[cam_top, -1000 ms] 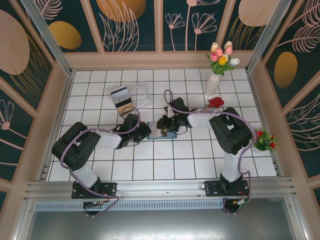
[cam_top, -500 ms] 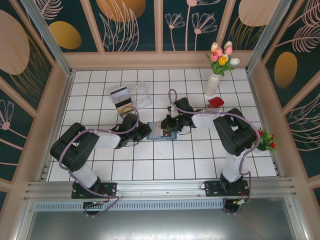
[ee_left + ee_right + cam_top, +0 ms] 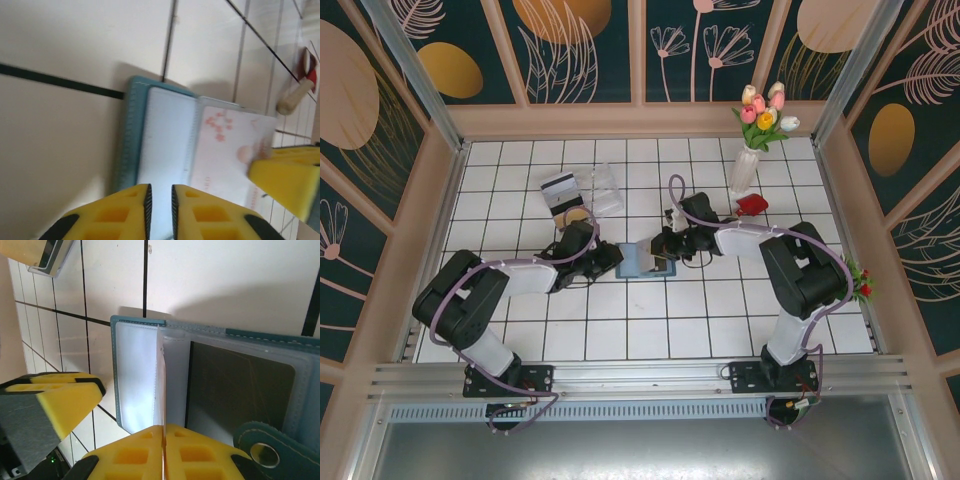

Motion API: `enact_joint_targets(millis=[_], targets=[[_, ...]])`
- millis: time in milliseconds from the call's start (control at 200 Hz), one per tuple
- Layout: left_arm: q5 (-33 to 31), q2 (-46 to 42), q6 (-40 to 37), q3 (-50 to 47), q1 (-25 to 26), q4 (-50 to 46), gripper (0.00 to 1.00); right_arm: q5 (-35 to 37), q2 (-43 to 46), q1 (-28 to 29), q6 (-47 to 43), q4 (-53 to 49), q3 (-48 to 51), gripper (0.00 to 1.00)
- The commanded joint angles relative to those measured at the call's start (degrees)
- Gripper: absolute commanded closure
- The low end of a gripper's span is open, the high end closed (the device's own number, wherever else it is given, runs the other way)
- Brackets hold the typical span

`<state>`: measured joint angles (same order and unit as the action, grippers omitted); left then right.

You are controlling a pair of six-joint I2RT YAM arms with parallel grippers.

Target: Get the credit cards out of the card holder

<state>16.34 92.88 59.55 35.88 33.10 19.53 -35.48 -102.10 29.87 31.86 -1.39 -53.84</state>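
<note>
Card holder (image 3: 642, 264): lies open and flat on the tiled floor at centre, its long axis running left to right between the two grippers.
Left gripper (image 3: 160, 200): at the holder's left end, fingers almost together just off its pale leaf.
Right gripper (image 3: 164, 442): at the holder's right end, fingers shut on what looks like a pale pink-printed credit card (image 3: 227, 150), seen edge-on.
Dark card (image 3: 235, 390): pocketed just beside those fingers.
Next move: probably moving the left gripper rightward, in to the holder, while the right one stays.
</note>
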Motion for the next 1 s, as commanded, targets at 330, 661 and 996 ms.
enact_joint_targets(millis=[330, 661, 996], targets=[[7.39, 4.96, -3.12, 4.76, 1.75, 2.63, 0.99, -5.87, -2.43, 0.72, 2.33, 6.67, 1.25, 0.89], [2.11, 10.62, -4.42, 6.43, 1.73, -5.23, 1.00, -5.31, -2.91, 0.72, 1.84, 5.30, 0.86, 0.89], [-0.05, 10.40, -3.47, 4.72, 1.77, -8.15, 1.00, -3.03, -0.35, -0.61, -1.55, -0.17, 0.22, 0.88]])
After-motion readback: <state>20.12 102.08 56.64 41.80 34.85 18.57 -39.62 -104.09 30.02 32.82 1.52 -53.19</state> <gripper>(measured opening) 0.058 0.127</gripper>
